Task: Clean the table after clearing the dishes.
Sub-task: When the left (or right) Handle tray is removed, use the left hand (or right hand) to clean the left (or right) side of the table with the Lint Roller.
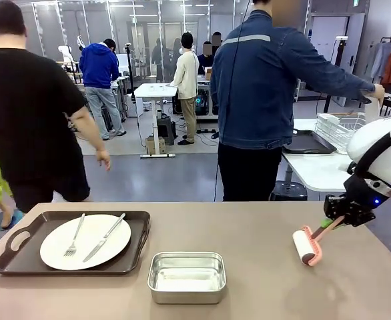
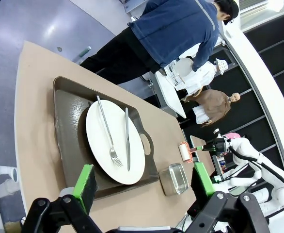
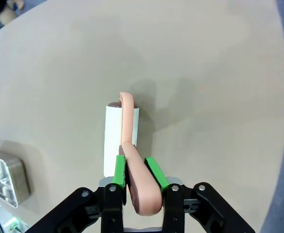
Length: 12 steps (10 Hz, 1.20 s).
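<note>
The taupe table point(image 1: 249, 233) holds one of the dishes, a white plate point(image 1: 85, 241) with a fork and a knife, on a dark brown tray point(image 1: 22, 257) at the left. My right gripper point(image 1: 335, 223) is shut on the pink handle of a lint roller point(image 1: 307, 246), whose white roll is held above the tabletop at the right. In the right wrist view the green pads point(image 3: 118, 171) clamp the handle of the lint roller point(image 3: 120, 138). My left gripper point(image 2: 141, 182) hangs open off to the side of the plate point(image 2: 115, 141) and its tray point(image 2: 67, 104), holding nothing.
A small steel pan point(image 1: 186, 276) sits near the table's front middle. A person in a blue jacket point(image 1: 262, 80) stands at the far side, turned to a white table with a wire rack point(image 1: 339, 130). Another person in black point(image 1: 29, 113) stands at far left.
</note>
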Tool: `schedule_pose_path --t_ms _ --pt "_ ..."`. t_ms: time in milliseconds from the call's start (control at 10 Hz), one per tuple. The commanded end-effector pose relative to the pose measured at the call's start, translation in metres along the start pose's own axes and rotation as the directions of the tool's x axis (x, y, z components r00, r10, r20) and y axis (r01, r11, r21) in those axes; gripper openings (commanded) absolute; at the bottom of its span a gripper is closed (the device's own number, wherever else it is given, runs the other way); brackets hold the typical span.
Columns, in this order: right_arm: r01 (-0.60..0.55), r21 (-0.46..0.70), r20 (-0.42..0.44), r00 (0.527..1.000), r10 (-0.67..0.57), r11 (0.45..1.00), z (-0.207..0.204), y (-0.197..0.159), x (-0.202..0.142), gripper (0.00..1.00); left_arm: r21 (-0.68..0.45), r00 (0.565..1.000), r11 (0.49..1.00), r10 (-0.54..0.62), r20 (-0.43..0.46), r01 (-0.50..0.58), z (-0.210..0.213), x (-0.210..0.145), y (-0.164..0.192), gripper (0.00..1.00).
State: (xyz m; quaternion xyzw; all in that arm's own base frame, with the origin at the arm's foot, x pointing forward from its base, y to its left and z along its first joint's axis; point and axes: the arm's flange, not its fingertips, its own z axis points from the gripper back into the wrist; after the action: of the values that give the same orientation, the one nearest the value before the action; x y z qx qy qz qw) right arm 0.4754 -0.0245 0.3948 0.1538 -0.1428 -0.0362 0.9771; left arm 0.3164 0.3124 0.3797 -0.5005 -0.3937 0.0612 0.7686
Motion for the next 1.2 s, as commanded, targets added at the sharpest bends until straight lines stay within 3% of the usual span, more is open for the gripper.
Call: schedule_pose_path --t_ms 0,300,400,600,1100 --pt "-0.004 -0.171 -0.05 0.999 -0.004 0.985 -0.001 0.001 -0.004 0.23 -0.012 1.0 1.0 -0.016 0.005 0.016 0.003 0.0 0.0 1.0" --pt "0.007 -0.298 -0.059 0.998 -0.026 0.955 0.031 0.017 -0.002 0.23 -0.012 1.0 1.0 -0.016 0.005 0.016 0.003 0.0 0.0 1.0" --pt "0.038 -0.294 -0.093 0.993 -0.068 0.955 0.047 0.032 -0.011 0.23 -0.012 1.0 1.0 -0.016 0.005 0.016 0.003 0.0 0.0 1.0" --pt "0.002 -0.299 -0.067 0.998 -0.023 0.954 0.066 0.055 -0.032 0.23 -0.012 1.0 1.0 -0.016 0.005 0.016 0.003 0.0 0.0 1.0" --pt "0.049 -0.358 0.087 0.996 -0.019 0.932 0.101 0.093 -0.035 0.23 -0.012 1.0 1.0 -0.016 0.005 0.016 0.003 0.0 0.0 1.0"
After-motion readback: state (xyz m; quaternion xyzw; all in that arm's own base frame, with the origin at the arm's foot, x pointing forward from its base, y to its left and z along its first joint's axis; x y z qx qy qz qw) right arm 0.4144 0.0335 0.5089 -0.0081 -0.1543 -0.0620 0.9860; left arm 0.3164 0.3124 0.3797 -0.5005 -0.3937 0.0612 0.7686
